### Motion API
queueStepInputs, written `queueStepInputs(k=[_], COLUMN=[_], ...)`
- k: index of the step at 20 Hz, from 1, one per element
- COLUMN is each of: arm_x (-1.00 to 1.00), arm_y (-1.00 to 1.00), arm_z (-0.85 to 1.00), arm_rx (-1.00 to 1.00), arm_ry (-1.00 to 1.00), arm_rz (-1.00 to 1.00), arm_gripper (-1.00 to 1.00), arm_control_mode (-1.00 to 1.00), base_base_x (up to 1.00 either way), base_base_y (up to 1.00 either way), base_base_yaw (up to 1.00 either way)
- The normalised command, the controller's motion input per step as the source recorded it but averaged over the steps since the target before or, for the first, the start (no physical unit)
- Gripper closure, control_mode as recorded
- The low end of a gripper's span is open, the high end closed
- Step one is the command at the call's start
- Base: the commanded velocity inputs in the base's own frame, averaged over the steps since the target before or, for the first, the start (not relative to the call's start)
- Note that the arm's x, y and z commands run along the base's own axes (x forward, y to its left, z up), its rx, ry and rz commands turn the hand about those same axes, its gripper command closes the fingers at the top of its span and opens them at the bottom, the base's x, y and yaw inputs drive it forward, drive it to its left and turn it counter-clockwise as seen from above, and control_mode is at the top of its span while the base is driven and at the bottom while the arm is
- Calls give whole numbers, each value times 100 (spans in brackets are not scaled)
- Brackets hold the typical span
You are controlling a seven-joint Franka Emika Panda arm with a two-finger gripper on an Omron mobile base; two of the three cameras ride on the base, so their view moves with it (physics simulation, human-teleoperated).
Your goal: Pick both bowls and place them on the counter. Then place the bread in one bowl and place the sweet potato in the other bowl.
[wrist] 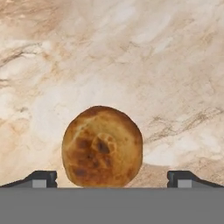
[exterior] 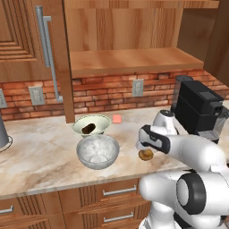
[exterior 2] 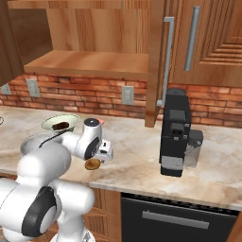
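The tan round bread (wrist: 102, 146) lies on the marbled counter (wrist: 131, 52), between the two spread fingertips (wrist: 43, 178) of my open gripper (wrist: 111, 179). From the left base view the gripper (exterior: 144, 146) hangs straight over the bread (exterior: 146, 154). To its left stands the grey stone-look bowl (exterior: 97, 151), with nothing in it. Behind that one sits the cream bowl (exterior: 91, 124) holding the dark sweet potato (exterior: 88, 129). In the right base view the bread (exterior 2: 92, 164) lies under the hand, and the cream bowl (exterior 2: 60, 124) shows behind the arm.
A black coffee machine (exterior: 197, 107) stands on the counter (exterior: 40, 152) to the right of the arm. A small pink square (exterior: 116, 118) lies by the brick wall. A wooden shelf (exterior: 129, 60) hangs above, and cabinet doors with long handles flank it.
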Motion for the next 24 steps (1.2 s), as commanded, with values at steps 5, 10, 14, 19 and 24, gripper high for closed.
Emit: queueStepInputs(k=[5,10,14,19,24], arm_x=[13,12,5,0,-3], arm_y=[0,0,4,9,15], arm_z=[-21,-20,-11,-6,-7], arm_rx=[0,0,0,0,0], arm_ry=[10,7,1,0,0], arm_rz=[3,3,4,2,1], arm_gripper=[-100,-100,-100,-100,-100], arm_control_mode=[-100,-100,-100,-100,-100], base_base_x=[0,0,0,0,0], base_base_y=[0,0,0,0,0], base_base_yaw=[0,0,0,0,0])
